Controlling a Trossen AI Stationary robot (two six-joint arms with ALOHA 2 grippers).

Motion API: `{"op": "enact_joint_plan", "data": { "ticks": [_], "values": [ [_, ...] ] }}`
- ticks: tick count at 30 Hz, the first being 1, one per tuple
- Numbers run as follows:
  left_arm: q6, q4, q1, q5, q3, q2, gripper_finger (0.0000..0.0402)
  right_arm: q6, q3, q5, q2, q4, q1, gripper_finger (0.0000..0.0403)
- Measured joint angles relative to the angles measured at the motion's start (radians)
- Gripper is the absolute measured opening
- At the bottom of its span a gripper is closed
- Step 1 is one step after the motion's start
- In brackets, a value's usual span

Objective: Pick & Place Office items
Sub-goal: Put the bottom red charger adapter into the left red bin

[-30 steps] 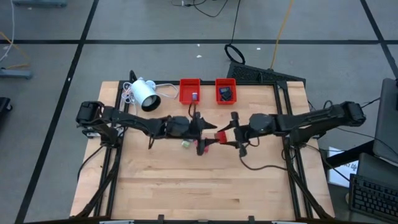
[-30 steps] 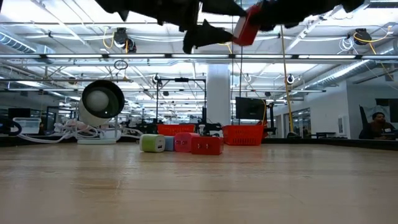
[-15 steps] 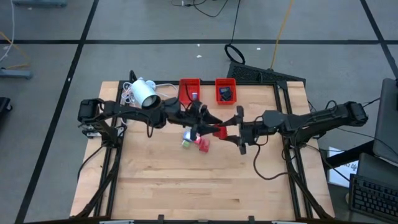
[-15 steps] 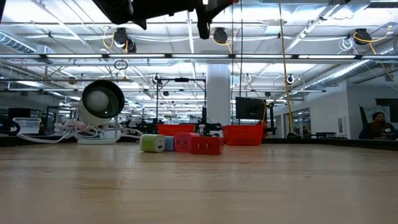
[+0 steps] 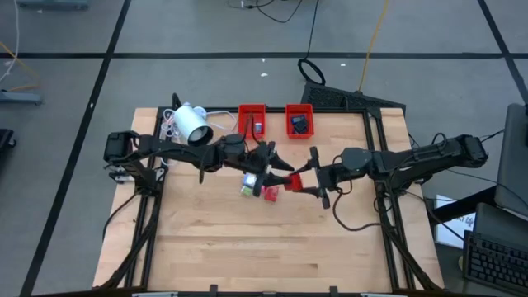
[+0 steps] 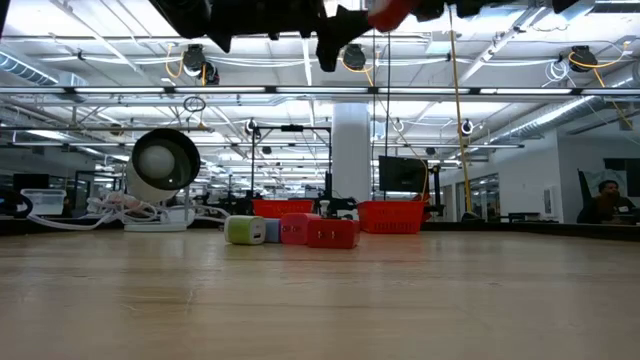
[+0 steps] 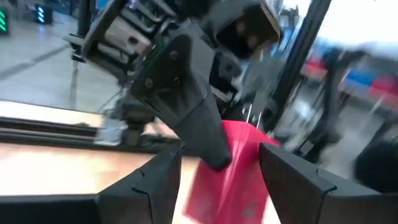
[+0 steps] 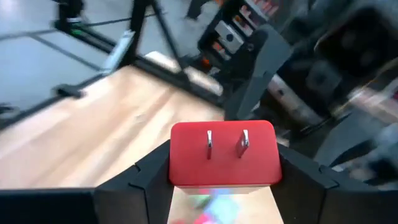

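Above the middle of the wooden table (image 5: pixel 206 247), the two grippers meet tip to tip, raised in the air. The right gripper (image 8: pixel 221 177) is clenched on a red plug block (image 8: pixel 222 154); its two metal prongs point back toward the wrist, and the block sits firmly between the two dark fingers. From the high view this block (image 5: pixel 294 180) hangs just beside the left gripper (image 5: pixel 276 169). In the left wrist view the same red block (image 7: pixel 233 171) shows between the left fingers (image 7: pixel 158 186), with one finger of the right gripper lying across it. Whether the left fingers already press on the block or only stand around it, one cannot tell.

On the table below them lies a small cluster of office items: a green piece (image 6: pixel 243 231), a pale one and two red pieces (image 6: pixel 332 234), touching each other. Two red trays (image 5: pixel 252 120) stand at the far edge, each with a small item inside. A white lamp-like device (image 5: pixel 192 124) lies near the left tray.
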Motion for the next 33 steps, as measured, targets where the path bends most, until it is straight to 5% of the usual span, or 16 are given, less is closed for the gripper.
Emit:
{"op": "enact_joint_plan", "data": {
  "ticks": [7, 15, 19, 25, 33],
  "values": [
    [0.380, -0.173, -0.070, -0.254, -0.001, -0.002, 0.0213, 0.195, -0.002, -0.099, 0.066, -0.090, -0.033, 0.0206],
    [0.688, -0.273, -0.155, -0.401, -0.001, 0.000, 0.0213, 0.264, -0.001, -0.139, 0.163, -0.064, -0.081, 0.0206],
    [0.721, -0.295, -0.180, -0.551, -0.002, 0.000, 0.0213, 0.263, -0.002, -0.038, 0.175, -0.052, -0.086, 0.0206],
    [0.725, -0.285, -0.193, -0.859, -0.001, -0.001, 0.0214, 0.246, -0.002, 0.288, 0.175, -0.001, -0.087, 0.0206],
    [0.804, -0.222, -0.178, -1.058, 0.003, -0.007, 0.0213, 0.277, -0.006, 0.479, 0.176, 0.211, -0.089, 0.0206]
  ]
}}
